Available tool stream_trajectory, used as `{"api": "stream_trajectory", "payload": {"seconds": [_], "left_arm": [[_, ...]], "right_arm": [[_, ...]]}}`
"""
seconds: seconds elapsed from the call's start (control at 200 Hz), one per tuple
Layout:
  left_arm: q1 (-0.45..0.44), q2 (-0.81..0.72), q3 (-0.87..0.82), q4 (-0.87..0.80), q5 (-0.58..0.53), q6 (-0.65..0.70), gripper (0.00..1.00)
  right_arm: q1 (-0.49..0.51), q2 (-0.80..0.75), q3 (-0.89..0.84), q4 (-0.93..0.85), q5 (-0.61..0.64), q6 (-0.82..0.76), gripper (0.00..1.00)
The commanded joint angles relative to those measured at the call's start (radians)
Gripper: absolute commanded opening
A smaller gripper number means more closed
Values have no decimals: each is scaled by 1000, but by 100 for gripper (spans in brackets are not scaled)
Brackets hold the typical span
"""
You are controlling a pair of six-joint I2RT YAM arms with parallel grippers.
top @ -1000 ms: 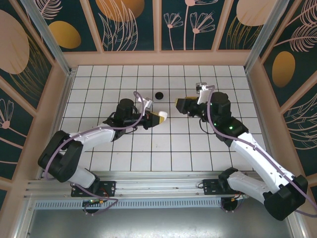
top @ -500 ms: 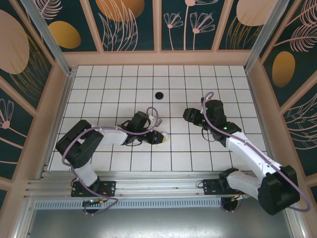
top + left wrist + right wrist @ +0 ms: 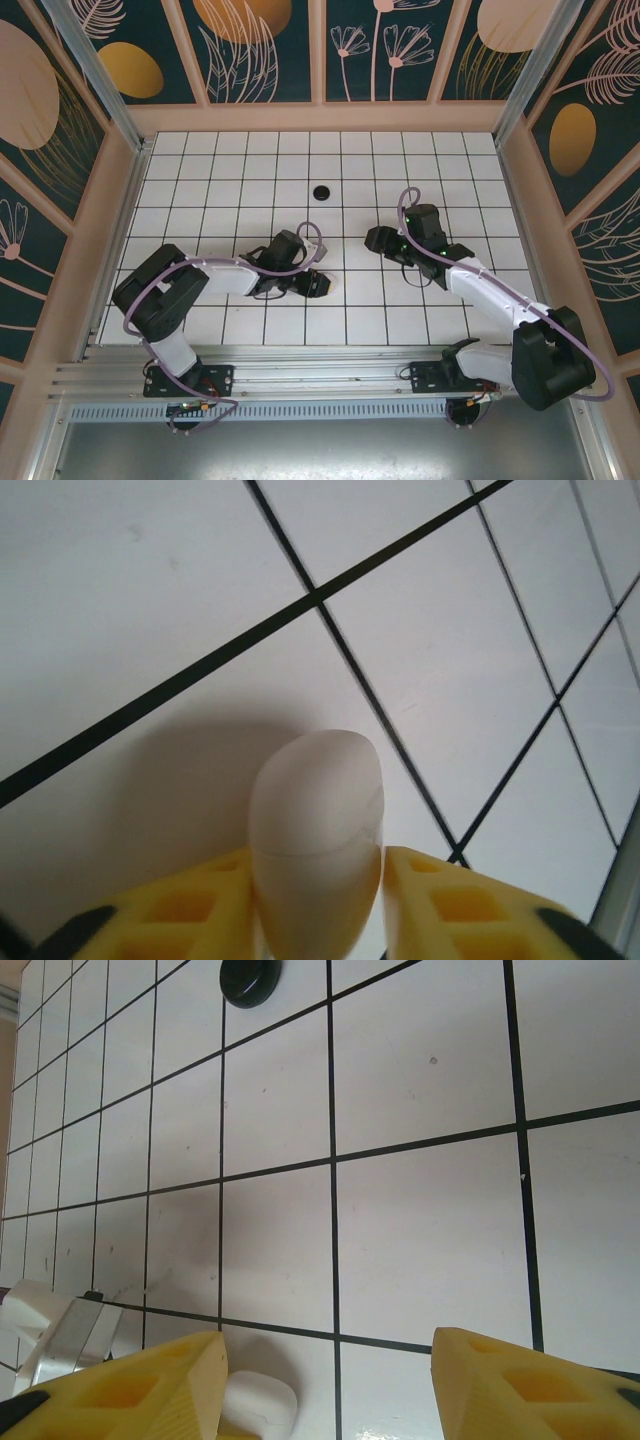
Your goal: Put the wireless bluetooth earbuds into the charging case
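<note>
The top camera looks down from above and behind the arm bases, far enough to take in the whole tiled counter [image 3: 230,160]. The left wrist camera sits very near the tiles, facing past the left pincer [image 3: 318,880] at a white case [image 3: 318,800]. The right wrist camera looks across the tiles past the right pincer [image 3: 330,1380], sharing that case and, with the top view, a black disc [image 3: 250,978].

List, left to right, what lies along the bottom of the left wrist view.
Yellow gripper finger → white rounded case, between the fingers → second yellow gripper finger.
</note>
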Motion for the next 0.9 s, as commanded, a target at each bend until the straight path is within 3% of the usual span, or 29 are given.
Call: {"api": "stream_trajectory", "payload": {"seconds": [0.0,0.395,0.586,0.731,0.896], "left_arm": [[0,-42,33,-120,-68,33,40],[-1,-167,120,-300,-237,125,59],[18,-218,219,-380,-444,210,81],[116,-252,297,-395,-555,278,96],[309,-295,324,-335,-540,353,98]], "right_arm": [[-6,-5,5,10,-2,-4,56],[-42,-76,31,-69,104,-74,62],[-114,-85,71,-143,242,-134,72],[-213,-103,58,-106,345,-194,80],[-333,-120,-21,70,419,-283,96]]}}
